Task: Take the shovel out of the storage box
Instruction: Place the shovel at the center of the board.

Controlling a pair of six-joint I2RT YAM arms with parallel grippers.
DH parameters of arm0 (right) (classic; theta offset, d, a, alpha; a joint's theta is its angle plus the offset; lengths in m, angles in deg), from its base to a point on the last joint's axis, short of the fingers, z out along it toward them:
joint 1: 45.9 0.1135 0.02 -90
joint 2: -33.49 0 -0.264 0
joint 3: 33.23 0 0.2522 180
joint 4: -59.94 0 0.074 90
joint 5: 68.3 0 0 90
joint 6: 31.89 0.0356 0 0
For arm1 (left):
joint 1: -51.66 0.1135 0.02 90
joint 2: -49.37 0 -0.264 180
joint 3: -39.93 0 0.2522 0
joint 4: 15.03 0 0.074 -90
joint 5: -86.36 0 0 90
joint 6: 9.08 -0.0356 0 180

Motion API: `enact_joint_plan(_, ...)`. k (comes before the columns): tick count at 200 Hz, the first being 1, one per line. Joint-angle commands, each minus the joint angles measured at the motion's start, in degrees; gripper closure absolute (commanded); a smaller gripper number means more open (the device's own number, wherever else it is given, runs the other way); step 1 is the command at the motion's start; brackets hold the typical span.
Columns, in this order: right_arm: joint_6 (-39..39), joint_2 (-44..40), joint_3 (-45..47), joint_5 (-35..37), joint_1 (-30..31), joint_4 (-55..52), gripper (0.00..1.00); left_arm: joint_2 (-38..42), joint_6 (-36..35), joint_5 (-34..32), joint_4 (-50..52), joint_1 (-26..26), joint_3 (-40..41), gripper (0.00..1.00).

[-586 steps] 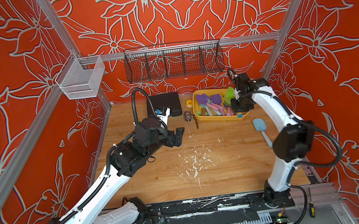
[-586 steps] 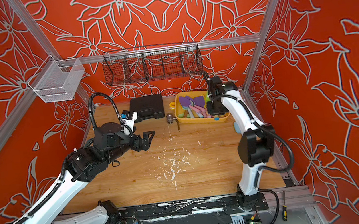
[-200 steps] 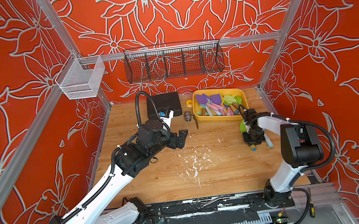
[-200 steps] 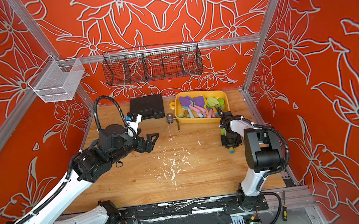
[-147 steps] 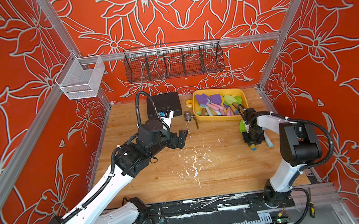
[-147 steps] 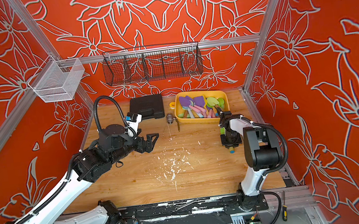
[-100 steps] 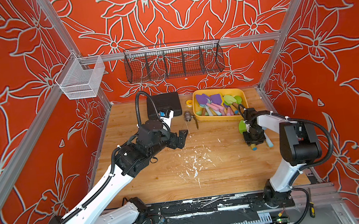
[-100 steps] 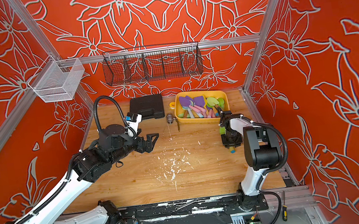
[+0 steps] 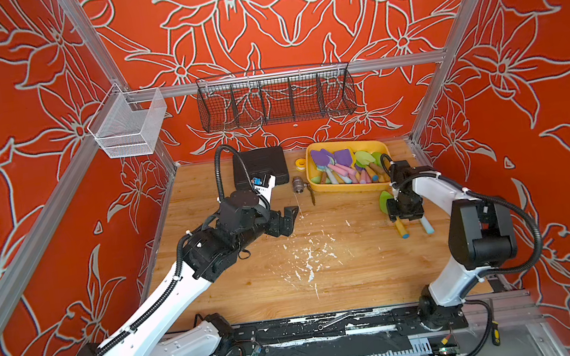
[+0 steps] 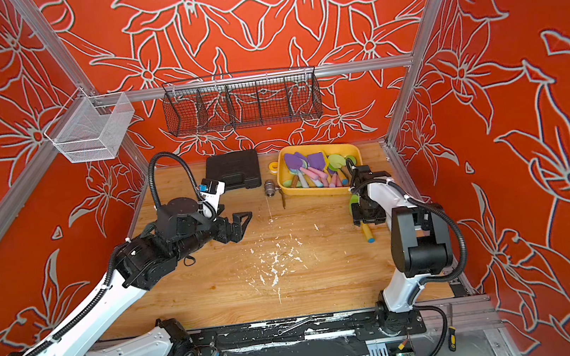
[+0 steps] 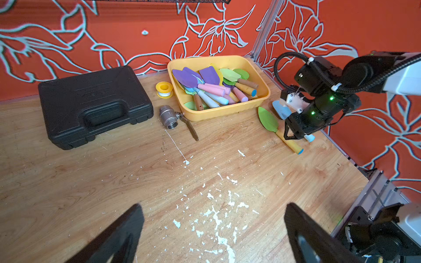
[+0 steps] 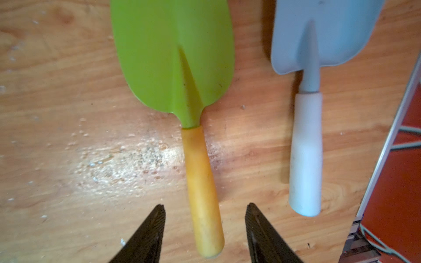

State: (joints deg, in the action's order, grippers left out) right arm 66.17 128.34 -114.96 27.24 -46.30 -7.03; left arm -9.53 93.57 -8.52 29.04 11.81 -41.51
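The storage box (image 9: 351, 189) (image 10: 315, 192) (image 11: 218, 112), a yellow tub, sits at the back of the table with several coloured shovels piled in it. A green shovel (image 12: 173, 57) (image 9: 385, 200) (image 11: 268, 119) with a yellow handle lies flat on the wood in front of the box. My right gripper (image 12: 205, 206) (image 9: 405, 212) (image 10: 367, 215) hangs open over that handle, with a gap on each side of it. Out over the middle of the table my left gripper (image 11: 213, 206) (image 9: 290, 217) is wide open and holds nothing.
A pale blue shovel (image 12: 328, 34) (image 9: 426, 224) with a white handle lies beside the green one, near the right table edge. Left of the box are a black tool case (image 9: 260, 167), a metal valve (image 9: 298, 185) and a yellow tape roll (image 9: 300, 163). White flecks (image 9: 308, 257) dot the table.
My right gripper carried the green shovel from the box down to the table, then spread its jaws and let go of the handle. The left arm has barely moved.
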Motion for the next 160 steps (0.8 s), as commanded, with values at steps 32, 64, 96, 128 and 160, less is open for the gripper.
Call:
enact_joint_plan(32, 2.43, -16.46, -5.48, -15.0, -0.13, -3.21, 0.23, 1.51, -2.71, -1.35, -1.15, -0.31, -1.05, 0.03)
enact_joint_plan(64, 5.37, -24.44, -6.71, -21.11, -0.15, -0.28, 0.12, 0.15, -6.56, -3.21, 0.68, -0.31, -4.59, 0.03)
enact_joint_plan(96, 6.27, -28.72, -6.74, -22.52, -0.12, 2.79, 0.06, -1.11, -10.56, -3.97, 1.85, -0.31, -8.09, 0.03)
enact_joint_plan(128, 5.11, -26.36, -9.17, -21.5, -0.13, 0.46, 0.06, -1.79, -12.19, -4.69, 1.99, -0.31, -10.04, 0.03)
enact_joint_plan(160, 3.66, -20.37, -14.29, -18.05, -0.11, -3.52, 0.08, -1.87, -11.86, -4.26, 2.65, -0.31, -10.89, 0.03)
